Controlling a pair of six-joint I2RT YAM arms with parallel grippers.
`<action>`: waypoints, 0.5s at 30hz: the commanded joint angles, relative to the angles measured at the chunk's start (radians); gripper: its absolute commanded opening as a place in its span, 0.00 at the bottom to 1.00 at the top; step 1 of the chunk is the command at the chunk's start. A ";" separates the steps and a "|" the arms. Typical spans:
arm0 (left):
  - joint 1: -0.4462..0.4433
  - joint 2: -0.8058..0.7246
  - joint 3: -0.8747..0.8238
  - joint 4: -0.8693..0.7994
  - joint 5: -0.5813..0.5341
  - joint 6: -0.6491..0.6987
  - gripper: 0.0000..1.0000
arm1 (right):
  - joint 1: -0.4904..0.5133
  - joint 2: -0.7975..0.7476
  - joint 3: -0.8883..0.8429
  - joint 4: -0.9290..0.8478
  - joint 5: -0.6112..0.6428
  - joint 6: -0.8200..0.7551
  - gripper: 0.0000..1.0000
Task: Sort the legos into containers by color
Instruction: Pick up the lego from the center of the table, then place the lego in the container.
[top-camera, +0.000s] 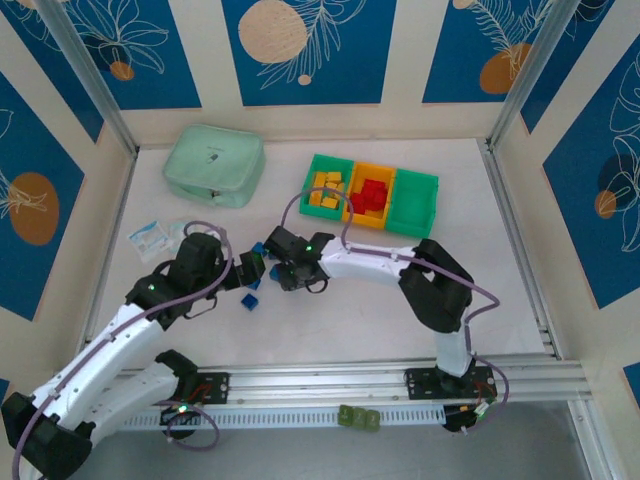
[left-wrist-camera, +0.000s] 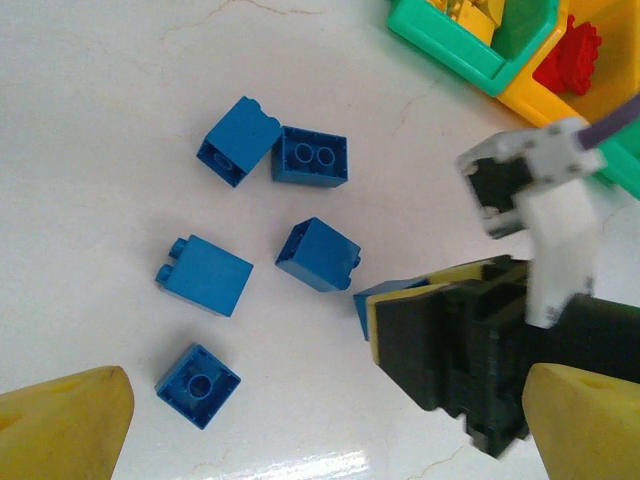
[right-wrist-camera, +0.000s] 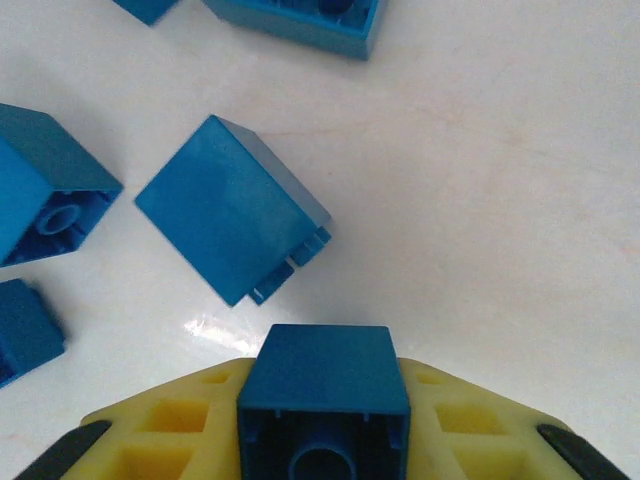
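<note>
**Right gripper** (right-wrist-camera: 323, 432): Low over the white table (top-camera: 350, 320), at the right edge of the brick scatter. Yellow pads (right-wrist-camera: 165, 420) are pressed in on either side of one blue brick (right-wrist-camera: 323, 380). The brick's hollow underside faces the wrist camera. Whether it rests on the table or hangs just above cannot be told.

**Left gripper** (left-wrist-camera: 320, 410): Close beside the right gripper and facing it. Its yellow fingers (left-wrist-camera: 70, 425) are spread wide, one at each lower corner of the left wrist view, and touch no brick.

**Loose blue bricks** (left-wrist-camera: 205, 275): Five on the table in the left wrist view.
- Two touch at a corner at the top of the group, one tipped over and one with its hollow underside up.
- One lies on its side just beside the gripped brick.
- One lies on its side further left.
- One sits apart, nearest the left finger.

**Containers:** Three bins joined in a row at the far middle of the table, well apart from the blue scatter.
- The left green bin (top-camera: 318, 162) contains yellow bricks (top-camera: 328, 190).
- The orange-yellow bin (top-camera: 375, 167) in the middle contains red bricks (top-camera: 373, 195).
- The right green bin (top-camera: 415, 200) closes the row.

**Other items:**
- A mint-green zip case (top-camera: 213, 165) lies at far left.
- A small packet (top-camera: 150, 238) lies near the left arm.
- Olive-green blocks (top-camera: 358, 418) sit on the front rail between the arm bases.
</note>
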 joint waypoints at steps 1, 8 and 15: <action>0.005 0.024 0.033 0.060 0.048 0.005 0.99 | -0.027 -0.121 -0.035 -0.023 0.032 -0.023 0.26; 0.004 0.131 0.072 0.150 0.115 0.021 0.99 | -0.185 -0.318 -0.119 -0.055 0.045 -0.083 0.26; -0.012 0.275 0.128 0.267 0.201 0.039 0.99 | -0.450 -0.414 -0.148 -0.068 0.031 -0.147 0.26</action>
